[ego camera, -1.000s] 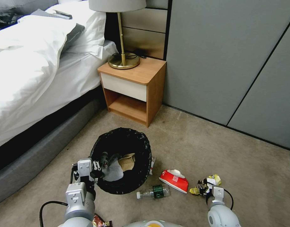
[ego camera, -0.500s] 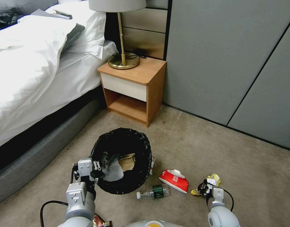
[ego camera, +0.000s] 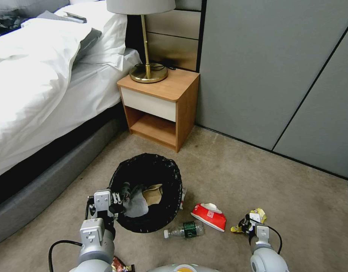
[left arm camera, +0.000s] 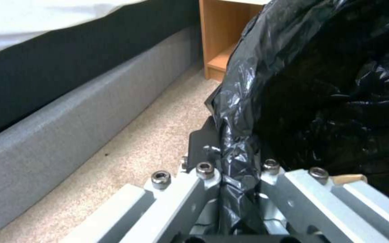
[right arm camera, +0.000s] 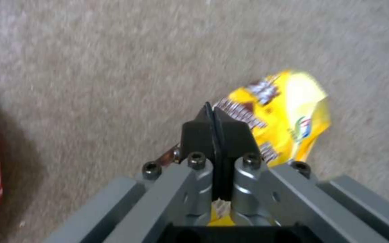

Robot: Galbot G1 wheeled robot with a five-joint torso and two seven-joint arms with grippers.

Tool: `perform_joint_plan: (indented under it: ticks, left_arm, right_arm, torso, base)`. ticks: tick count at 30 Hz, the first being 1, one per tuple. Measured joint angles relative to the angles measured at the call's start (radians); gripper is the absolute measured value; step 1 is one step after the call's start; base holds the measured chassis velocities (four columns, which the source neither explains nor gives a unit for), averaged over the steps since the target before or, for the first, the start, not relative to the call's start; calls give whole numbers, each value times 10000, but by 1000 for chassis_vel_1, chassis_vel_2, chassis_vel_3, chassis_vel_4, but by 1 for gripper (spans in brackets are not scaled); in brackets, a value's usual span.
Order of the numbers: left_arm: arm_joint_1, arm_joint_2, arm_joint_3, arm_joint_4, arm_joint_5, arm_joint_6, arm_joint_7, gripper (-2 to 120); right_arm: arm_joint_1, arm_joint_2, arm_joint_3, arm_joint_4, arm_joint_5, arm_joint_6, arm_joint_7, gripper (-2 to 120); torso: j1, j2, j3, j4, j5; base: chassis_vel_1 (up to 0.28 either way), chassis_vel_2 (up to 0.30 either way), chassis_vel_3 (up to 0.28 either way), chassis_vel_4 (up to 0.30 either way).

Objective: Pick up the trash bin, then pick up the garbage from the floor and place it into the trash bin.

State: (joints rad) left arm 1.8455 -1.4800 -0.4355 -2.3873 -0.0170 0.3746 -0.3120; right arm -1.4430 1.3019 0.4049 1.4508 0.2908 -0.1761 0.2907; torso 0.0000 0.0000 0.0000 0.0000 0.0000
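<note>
The trash bin (ego camera: 169,211), lined with a crinkled black bag (left arm camera: 320,101), is low over the carpet in front of me. My left gripper (ego camera: 119,197) is shut on its near-left rim, the liner pinched between the fingers (left arm camera: 206,148). Inside lie a tan paper bag (ego camera: 153,193) and a white tissue (ego camera: 137,207). To the right, my right gripper (ego camera: 246,223) is shut on the edge of a yellow snack wrapper (ego camera: 259,214), which sticks out past the closed fingertips (right arm camera: 230,131) in the right wrist view (right arm camera: 289,108). A red-white packet (ego camera: 208,215) and a clear green-labelled bottle (ego camera: 183,229) lie on the floor between the two.
A wooden nightstand (ego camera: 162,109) with a brass lamp (ego camera: 147,71) stands behind the bin, and the bed (ego camera: 41,90) runs along the left. Grey wall panels (ego camera: 280,75) close the back right. A shiny wrapper (ego camera: 121,265) lies by my base.
My right arm has moved slightly to the right, and the yellow wrapper has shifted a little with it. The left arm and the bin have stayed still.
</note>
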Motion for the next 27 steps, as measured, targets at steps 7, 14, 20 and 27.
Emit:
perform_joint_plan:
  ticks: [7,14,20,27]
  left_arm:
    - [-36,-11,0,13,2,0,2,1]
    - [-92,-28,17,63,3,0,3,1]
    - [-122,-25,14,77,3,17,4,1]
    - [-161,-25,16,100,7,46,4,1]
  right_arm:
    - [-321,12,127,632,-379,323,182,0]
    - [-359,75,258,448,-527,230,419,0]
    - [-266,88,363,53,-571,238,442,19]
    - [-85,52,592,-482,-725,409,328,42]
  torso:
    - [0,0,0,0,0]
    - [-1,0,0,0,0]
    - [0,0,0,0,0]
    - [0,0,0,0,0]
  base:
    - [0,0,0,0]
    - [0,0,0,0]
    - [0,0,0,0]
    - [0,0,0,0]
